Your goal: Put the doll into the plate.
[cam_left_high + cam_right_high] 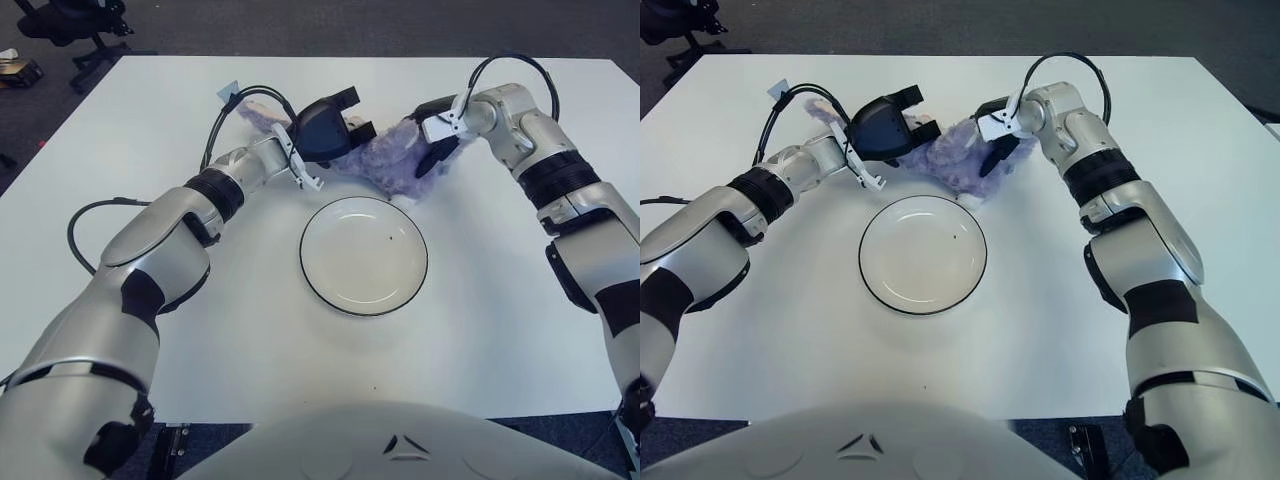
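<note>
Doll (385, 160) lay beyond plate (364, 254), between my hands | left hand (325, 128) closed over its left end, right hand (436, 137) fingers dug into its right, not yet gripping | soft, light plush; I judged a deep body pinch best.

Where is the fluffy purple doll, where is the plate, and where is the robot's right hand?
doll (385, 160), left eye view, on its purple fur between the two hands.
plate (364, 297), left eye view, on its near inner rim.
right hand (437, 135), left eye view, between its fingertips at the doll's right end.
</note>
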Action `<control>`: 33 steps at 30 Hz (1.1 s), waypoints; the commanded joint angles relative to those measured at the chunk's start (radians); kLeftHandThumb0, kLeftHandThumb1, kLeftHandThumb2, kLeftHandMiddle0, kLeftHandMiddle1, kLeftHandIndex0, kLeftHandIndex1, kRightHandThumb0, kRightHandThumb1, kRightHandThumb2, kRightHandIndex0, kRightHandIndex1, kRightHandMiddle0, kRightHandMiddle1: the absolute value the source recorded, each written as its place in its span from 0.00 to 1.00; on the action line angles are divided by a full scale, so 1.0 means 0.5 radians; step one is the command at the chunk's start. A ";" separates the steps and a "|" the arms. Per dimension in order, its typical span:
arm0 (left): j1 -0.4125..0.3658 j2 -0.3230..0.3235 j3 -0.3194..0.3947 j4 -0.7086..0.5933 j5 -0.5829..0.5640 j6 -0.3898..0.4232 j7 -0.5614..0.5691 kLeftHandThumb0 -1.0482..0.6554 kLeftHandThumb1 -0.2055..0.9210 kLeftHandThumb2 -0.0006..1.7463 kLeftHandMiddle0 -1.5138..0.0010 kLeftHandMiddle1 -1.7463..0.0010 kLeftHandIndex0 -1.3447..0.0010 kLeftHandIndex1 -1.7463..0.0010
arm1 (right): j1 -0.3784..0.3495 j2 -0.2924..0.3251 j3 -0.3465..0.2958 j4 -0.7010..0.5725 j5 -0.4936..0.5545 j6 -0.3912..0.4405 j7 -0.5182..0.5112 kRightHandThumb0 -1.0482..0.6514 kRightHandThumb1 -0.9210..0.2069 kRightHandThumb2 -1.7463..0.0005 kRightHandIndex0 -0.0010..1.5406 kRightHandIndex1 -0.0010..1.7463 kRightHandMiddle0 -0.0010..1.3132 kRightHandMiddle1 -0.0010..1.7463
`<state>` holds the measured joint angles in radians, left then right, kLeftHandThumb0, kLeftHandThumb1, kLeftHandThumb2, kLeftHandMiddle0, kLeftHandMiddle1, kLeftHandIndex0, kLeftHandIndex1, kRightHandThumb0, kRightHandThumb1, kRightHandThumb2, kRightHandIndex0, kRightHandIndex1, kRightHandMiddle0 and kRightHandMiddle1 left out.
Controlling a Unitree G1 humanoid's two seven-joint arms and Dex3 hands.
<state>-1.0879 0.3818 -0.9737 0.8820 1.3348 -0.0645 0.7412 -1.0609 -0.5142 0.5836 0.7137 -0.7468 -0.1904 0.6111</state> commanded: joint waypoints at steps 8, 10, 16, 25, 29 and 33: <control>0.037 -0.071 0.026 0.046 0.008 0.092 0.114 0.61 1.00 0.06 0.61 0.38 0.52 0.24 | 0.089 -0.004 0.107 0.088 -0.179 -0.128 -0.306 0.06 0.00 0.92 0.40 0.02 0.25 0.02; 0.032 -0.083 0.026 0.064 0.007 0.104 0.134 0.61 1.00 0.06 0.60 0.39 0.52 0.24 | 0.084 -0.003 0.127 0.115 -0.210 -0.156 -0.360 0.05 0.00 0.91 0.46 0.03 0.28 0.03; 0.022 -0.101 0.021 0.092 0.004 0.114 0.153 0.61 1.00 0.06 0.60 0.39 0.52 0.23 | 0.057 0.008 0.167 0.178 -0.267 -0.193 -0.424 0.04 0.00 0.89 0.50 0.04 0.30 0.04; 0.012 -0.122 0.026 0.087 -0.001 0.119 0.141 0.61 1.00 0.06 0.59 0.40 0.52 0.23 | 0.004 0.035 0.301 0.246 -0.419 -0.208 -0.464 0.03 0.00 0.88 0.52 0.03 0.32 0.05; 0.012 -0.124 0.027 0.080 0.002 0.117 0.132 0.61 1.00 0.06 0.59 0.40 0.52 0.23 | -0.015 0.039 0.343 0.270 -0.460 -0.226 -0.479 0.03 0.00 0.87 0.52 0.03 0.33 0.05; 0.012 -0.124 0.027 0.080 0.002 0.117 0.131 0.61 1.00 0.06 0.59 0.40 0.52 0.23 | -0.021 0.042 0.347 0.284 -0.462 -0.231 -0.487 0.02 0.00 0.87 0.52 0.03 0.33 0.05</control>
<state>-1.0835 0.3308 -0.9616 0.9301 1.3366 -0.0010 0.8049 -1.1038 -0.5088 0.7294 0.8301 -0.9540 -0.2963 0.3666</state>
